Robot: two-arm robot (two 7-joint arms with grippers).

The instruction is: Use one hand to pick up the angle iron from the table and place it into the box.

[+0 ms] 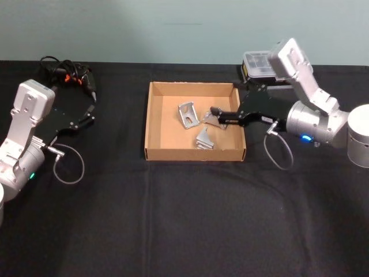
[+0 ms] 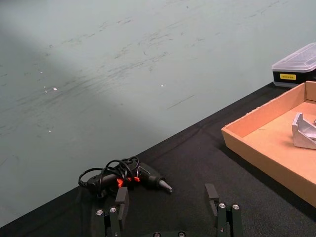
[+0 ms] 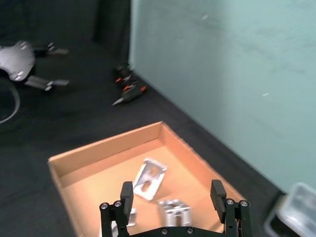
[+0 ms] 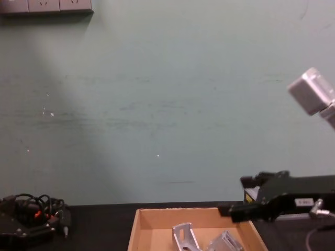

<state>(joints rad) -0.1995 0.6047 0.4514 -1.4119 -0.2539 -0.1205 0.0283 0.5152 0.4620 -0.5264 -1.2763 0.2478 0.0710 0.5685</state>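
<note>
Cardboard box (image 1: 154, 124) already has three metal brackets (image 1: 189, 114) in it; right gripper (image 3: 172, 193) hangs over them, fingers apart, empty. Left gripper (image 2: 168, 197) parked, fingers spread.

A workshop: corded power tool (image 1: 72, 78) on black table (image 1: 184, 219), scuffed wall.

pale green wall (image 4: 157, 104) with outlets (image 4: 47, 5) above.
</note>
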